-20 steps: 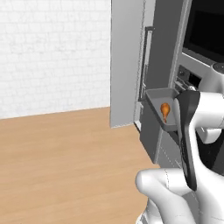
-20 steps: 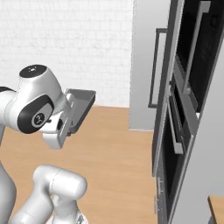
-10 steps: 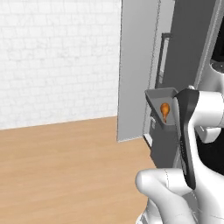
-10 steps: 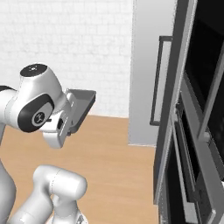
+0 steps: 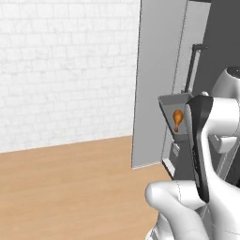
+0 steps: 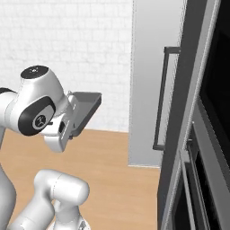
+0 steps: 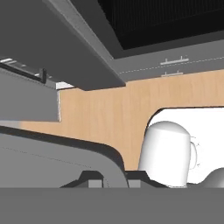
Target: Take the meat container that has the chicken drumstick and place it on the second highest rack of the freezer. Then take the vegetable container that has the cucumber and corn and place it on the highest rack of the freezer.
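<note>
Over a pale wooden floor (image 5: pixel 70 187), backed by a white brick wall (image 5: pixel 65 70), the arm held a dark grey meat container (image 6: pixel 83 112) up off the ground, about level, open side up. The tall grey freezer (image 6: pixel 150 81) stood ahead with its long dark bar handle (image 6: pixel 161 99), its doors open, with part of the inside showing between them.

The left base view looked into the tray's open top, where the small orange-brown chicken drumstick (image 5: pixel 177 118) lay on the bottom, thin end toward the camera. The right base view also looked down into the tray's open top, held out beside the arm's round white joint, well short of the freezer. The gripper (image 7: pixel 109 179) sat at the bottom of the hand view with the container's dark rim curving across it; its fingers were pressed in on that container.

To the right of the freezer, the black glass front of a wall oven (image 6: pixel 215 90) ran down the edge of the right base view.
</note>
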